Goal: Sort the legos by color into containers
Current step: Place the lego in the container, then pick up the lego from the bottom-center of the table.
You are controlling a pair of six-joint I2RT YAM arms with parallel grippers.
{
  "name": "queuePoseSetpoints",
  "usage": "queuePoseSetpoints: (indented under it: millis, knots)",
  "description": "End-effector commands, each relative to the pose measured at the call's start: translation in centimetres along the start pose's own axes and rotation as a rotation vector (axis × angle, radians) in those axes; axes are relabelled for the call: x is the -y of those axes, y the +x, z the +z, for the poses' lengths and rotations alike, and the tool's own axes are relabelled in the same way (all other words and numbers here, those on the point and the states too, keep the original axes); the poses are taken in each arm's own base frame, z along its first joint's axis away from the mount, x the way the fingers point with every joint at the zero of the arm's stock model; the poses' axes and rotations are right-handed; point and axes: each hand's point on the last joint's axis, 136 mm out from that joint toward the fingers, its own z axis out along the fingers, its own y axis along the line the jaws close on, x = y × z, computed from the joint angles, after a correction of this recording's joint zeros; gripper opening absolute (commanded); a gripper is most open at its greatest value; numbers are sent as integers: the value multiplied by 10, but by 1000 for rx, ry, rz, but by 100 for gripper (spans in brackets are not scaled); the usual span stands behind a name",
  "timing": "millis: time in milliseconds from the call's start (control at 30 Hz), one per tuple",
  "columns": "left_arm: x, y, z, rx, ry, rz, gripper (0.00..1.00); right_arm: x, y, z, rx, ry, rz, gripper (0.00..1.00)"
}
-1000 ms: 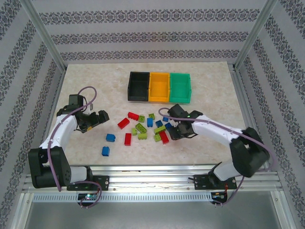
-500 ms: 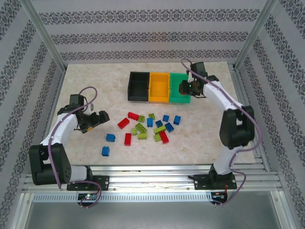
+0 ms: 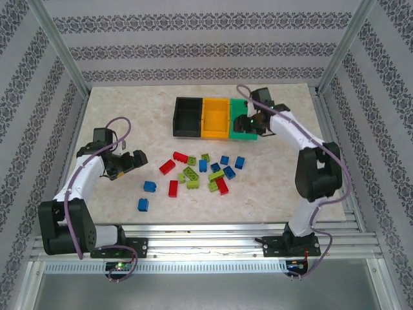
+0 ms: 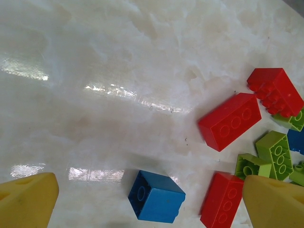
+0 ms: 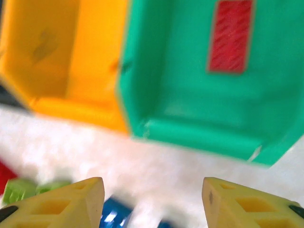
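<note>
The black bin (image 3: 188, 116), orange-yellow bin (image 3: 216, 117) and green bin (image 3: 242, 111) stand in a row at the back. Red, blue and lime legos (image 3: 202, 173) lie scattered mid-table. My right gripper (image 3: 249, 124) hovers open over the green bin's near wall (image 5: 204, 137), with nothing between its fingers (image 5: 71, 204). One red brick (image 5: 231, 35) lies inside the green bin; the orange-yellow bin (image 5: 61, 52) looks empty. My left gripper (image 3: 131, 161) is open low over the table, and a blue brick (image 4: 156, 197) lies below its fingertips (image 4: 26, 202), untouched.
Two blue bricks (image 3: 150, 186) (image 3: 142, 205) lie apart from the pile toward the left. In the left wrist view, red bricks (image 4: 230, 121) (image 4: 222, 199) and lime ones (image 4: 275, 152) sit right of the blue one. Metal frame posts and patterned walls enclose the table.
My right arm swung from the lego pile up to the green bin, then edged slightly left and nearer. The left arm has stayed where it was.
</note>
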Motion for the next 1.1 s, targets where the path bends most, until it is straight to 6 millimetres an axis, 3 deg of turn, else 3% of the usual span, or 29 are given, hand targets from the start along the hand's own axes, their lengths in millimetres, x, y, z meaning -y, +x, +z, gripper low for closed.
queuePoseSetpoints:
  millis: [0, 133, 233, 333, 500, 867, 1067]
  knots:
    - [-2, -1, -1, -23, -2, -3, 99, -37, 60, -6, -93, -50, -125, 58]
    - [-1, 0, 0, -32, 10, -8, 99, -57, 136, -11, -171, -79, -171, 58]
    - [0, -2, 0, -25, 14, -8, 99, -68, 177, -13, -196, -43, -226, 58]
    - [2, -5, 0, -23, 19, -4, 99, -65, 205, -9, -221, 14, -244, 58]
    - [2, -3, 2, -32, 24, -8, 99, -55, 218, 3, -260, 69, -249, 58]
    - [0, -2, 0, -29, 15, -8, 99, -76, 224, 29, -320, 61, -308, 56]
    - [1, -3, 1, -31, 17, -7, 99, -66, 229, 30, -340, 101, -326, 42]
